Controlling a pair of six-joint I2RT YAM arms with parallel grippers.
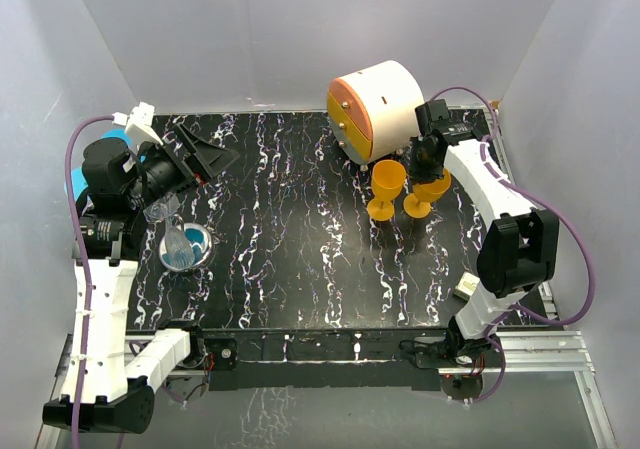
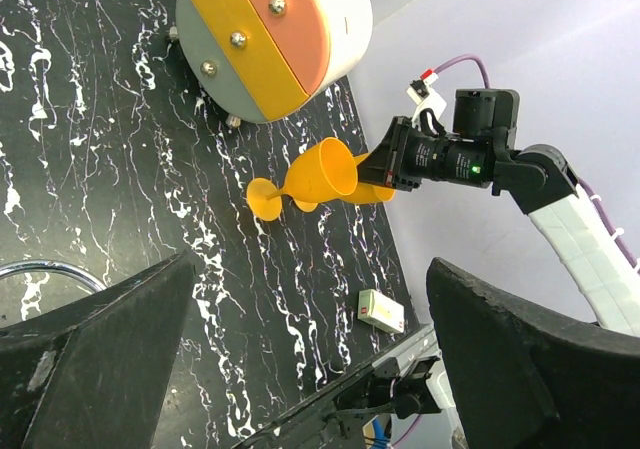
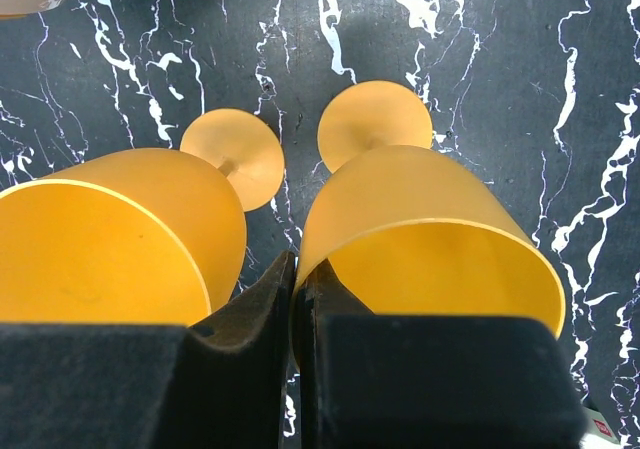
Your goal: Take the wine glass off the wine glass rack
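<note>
I am looking down at the wine glass rack [image 1: 186, 246] on the near left of the black table [image 1: 300, 269], just beside my left arm. Its shiny round base is showing blue, and its thin wires are hard for me to pick out. A see-through wine glass [image 1: 160, 209] is upside down over the base. I cannot tell if it is hanging on a wire. In the left wrist view only a bit of the rack's chrome curve is peeking in at the left edge.

My left pincer [image 1: 205, 155] is gaping wide with nothing in it, a little farther away than the rack. On the far right, my right pincer [image 3: 297, 279] is pinching tight on the rim of the right orange cup [image 3: 430, 229]. The left orange cup [image 3: 120, 229] is standing just beside it. The pincer is hiding part of the right cup. The round cabinet [image 1: 375, 109] is standing behind them, and the right wrist view is cutting nearly all of it off.
</note>
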